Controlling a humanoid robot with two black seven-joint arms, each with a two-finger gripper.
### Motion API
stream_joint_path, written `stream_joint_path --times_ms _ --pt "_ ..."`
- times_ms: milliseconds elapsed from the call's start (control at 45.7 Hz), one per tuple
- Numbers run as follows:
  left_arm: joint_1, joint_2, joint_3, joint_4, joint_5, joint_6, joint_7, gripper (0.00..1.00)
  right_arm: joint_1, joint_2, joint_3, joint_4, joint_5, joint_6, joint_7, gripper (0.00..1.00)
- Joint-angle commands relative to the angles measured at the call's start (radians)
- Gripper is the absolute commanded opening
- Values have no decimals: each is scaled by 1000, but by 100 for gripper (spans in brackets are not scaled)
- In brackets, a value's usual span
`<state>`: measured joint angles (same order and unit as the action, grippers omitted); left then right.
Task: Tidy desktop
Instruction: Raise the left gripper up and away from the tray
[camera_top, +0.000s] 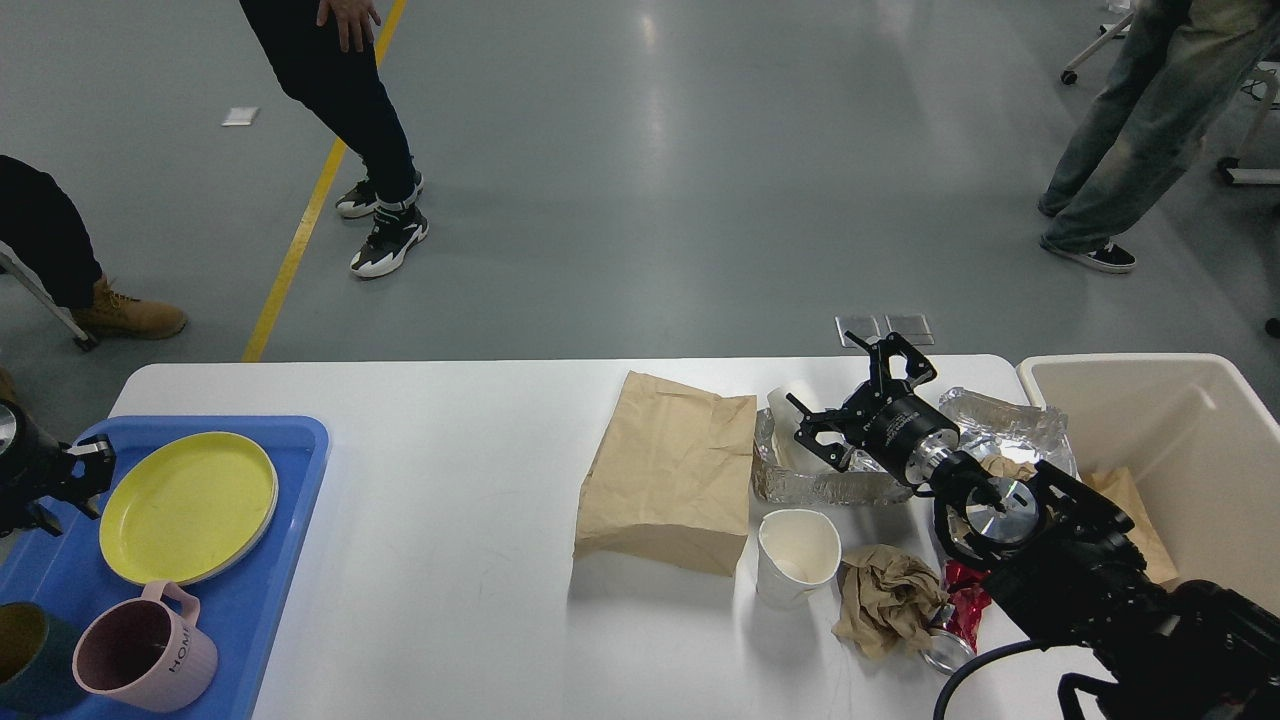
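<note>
The white desktop (450, 440) carries litter on its right half: a brown paper bag (668, 470), a white paper cup (797, 555), crumpled brown paper (885, 598), a crushed red can (968, 600) and a foil tray (815, 485) holding another white cup (790, 405). My right gripper (860, 395) hovers over the foil tray, open, with nothing between its fingers. At the left edge my left gripper (80, 470) stands open just left of the yellow plate (188, 507). The plate lies flat on a pale plate in the blue tray (270, 600).
A pink mug (145, 655) and a dark cup (22, 670) stand in the blue tray. A beige bin (1180, 400) at the right holds brown paper. Crumpled foil (1000, 418) lies beside it. People stand on the floor beyond the table.
</note>
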<state>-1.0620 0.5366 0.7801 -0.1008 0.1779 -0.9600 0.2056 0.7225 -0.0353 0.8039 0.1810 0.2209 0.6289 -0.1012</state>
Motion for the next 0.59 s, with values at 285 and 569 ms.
stream_joint_path --times_ms 285,569 --pt "-139 28 7 -82 2 0 14 82 0 0 0 0 0 0 0 100" --pt "-473 296 18 -414 22 0 23 94 0 0 0 0 0 0 0 100"
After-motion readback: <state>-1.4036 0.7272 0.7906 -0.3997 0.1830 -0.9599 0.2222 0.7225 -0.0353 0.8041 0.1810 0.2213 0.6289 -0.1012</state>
